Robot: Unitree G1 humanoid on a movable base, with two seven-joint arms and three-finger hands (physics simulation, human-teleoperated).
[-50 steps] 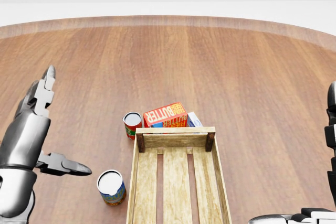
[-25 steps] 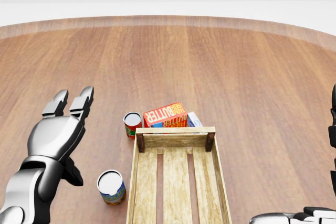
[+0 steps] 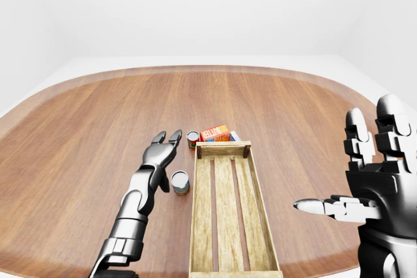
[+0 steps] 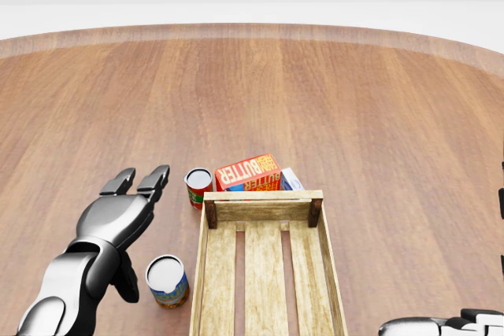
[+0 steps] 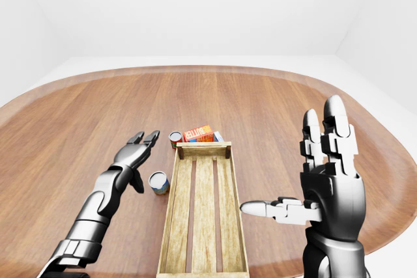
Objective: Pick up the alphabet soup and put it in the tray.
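On the round wooden tabletop (image 4: 331, 92) a long slatted wooden tray (image 4: 266, 265) runs toward the bottom edge of the head view, with nothing inside it. The alphabet soup (image 4: 167, 280), a small can standing upright with a pale lid, sits just beside the tray's left wall, near the bottom of that view. At the tray's top end stands a second can (image 4: 198, 187) with a red label, and next to it, to the right, a red butter box (image 4: 248, 172) (the word "BUTTER" shows on it) with a white and blue carton (image 4: 290, 179) half hidden behind it.

The left robot hand (image 4: 118, 222) reaches in from the lower left, palm down, its fingers (image 4: 147, 182) stretched out and spread, gripping nothing; its thumb hangs just left of the alphabet soup without clearly touching it. The right robot hand (image 5: 329, 180) is raised well to the right of the tray, fingers upright and thumb pointing left, wide open and empty.
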